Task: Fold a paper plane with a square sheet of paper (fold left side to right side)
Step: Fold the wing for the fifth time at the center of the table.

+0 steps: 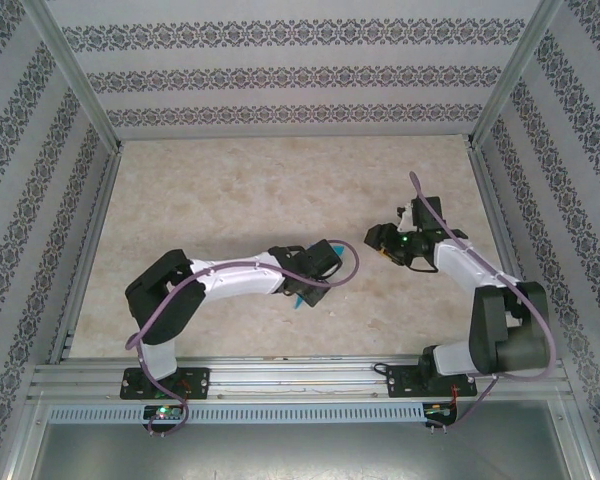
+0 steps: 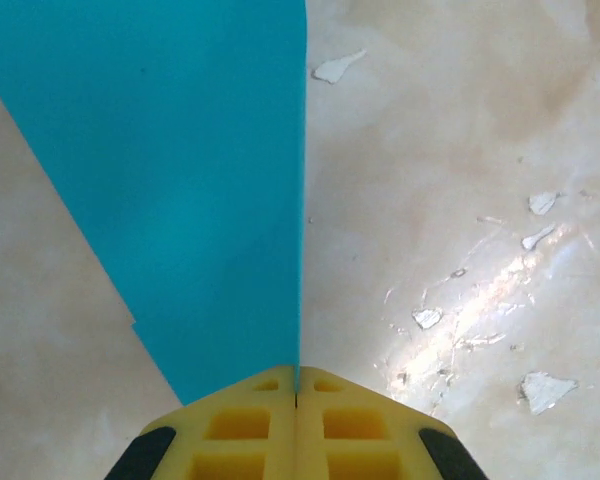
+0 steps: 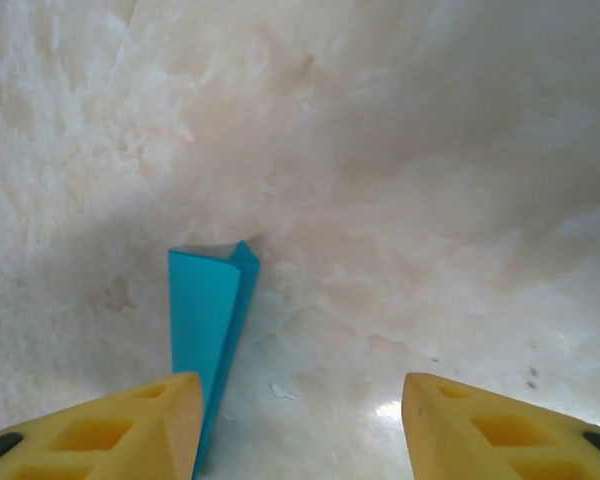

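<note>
1. Left end effector (image 2: pixel 297 372): we find its two yellow fingers (image 2: pixel 240 425) pressed flat together with no gap. They are clamped on the narrow end of the paper plane (image 2: pixel 180 180).
2. From the left end effector's fingertips the teal paper plane runs straight outward and widens as it goes. One straight edge lies in line with the seam between the fingers.
3. In the top view a small teal tip (image 1: pixel 298 299) shows just under the left end effector (image 1: pixel 302 292), on the side toward the arm bases. We cannot tell whether the paper touches the tabletop (image 1: pixel 240 190).
4. Right end effector (image 3: pixel 298 380): its jaws stand well apart and grip nothing. In the top view it (image 1: pixel 373 238) sits to the right of the left end effector, slightly farther from the arm bases, with a clear gap between the two.
5. In the right wrist view the paper plane (image 3: pixel 208 310) shows as a narrow folded strip with a V-shaped end, just beside the inner face of one finger. We cannot tell whether they touch.
6. Below and beyond the left end effector the tabletop is pale and marbled, with white chipped flecks (image 2: pixel 545 388) scattered to one side.
7. Farther out from the left end effector, patterned walls (image 1: pixel 280 80) enclose the tabletop.
</note>
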